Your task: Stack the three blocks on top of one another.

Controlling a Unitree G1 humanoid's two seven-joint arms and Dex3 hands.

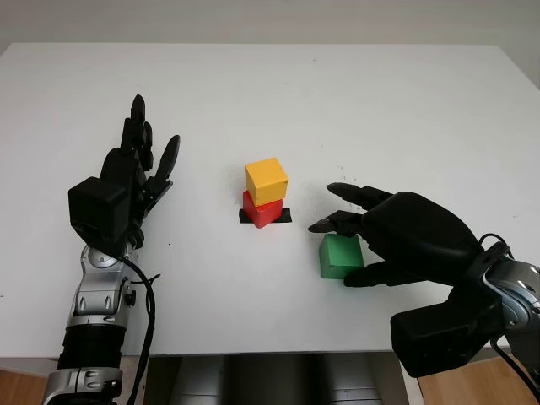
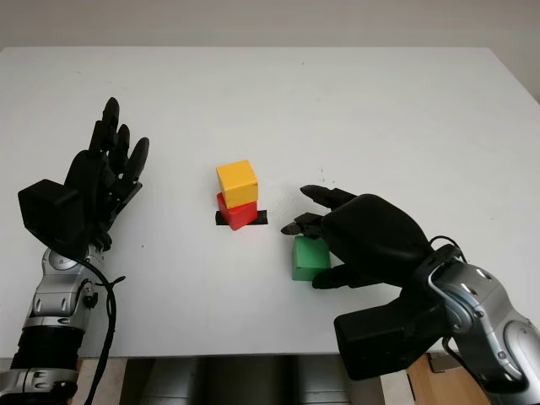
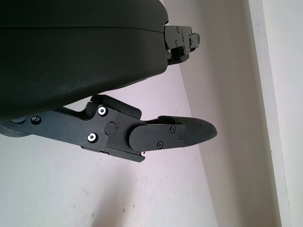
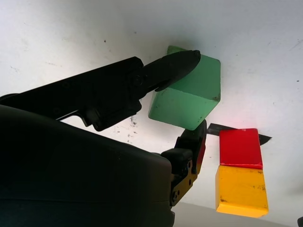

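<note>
Closing the right hand (image 1: 371,232) around the green block (image 1: 339,256), which is sitting on the white table (image 1: 380,110) just to the right of the two-block stack and apart from it. Pressing one finger (image 4: 173,66) against one side face of the cube and an opposing digit (image 4: 191,142) against the face nearest the stack, as seen at the right wrist; gripping apparently established or very nearly so, block not yet lifted clear of the surface as far as can be judged.

For a sound pick: keeping the contact points low and centred on opposite faces, squeezing evenly to avoid twisting the cube, then raising straight up before translating toward the stack. Clearing the full height of the yellow block (image 1: 266,180), which is resting slightly askew on the red block (image 1: 260,210) over a strip of black tape (image 1: 285,217). Lowering the green cube squarely, faces aligned, and releasing only once fully seated; nudging the yellow cube sideways is judged the main risk.

Arching the right hand over the block from the near right, palm down, forearm entering from the bottom right corner. Holding the left hand (image 1: 135,181) open above the table at the left, well apart from the blocks, grasping nothing, fingers pointing away from the robot
</note>
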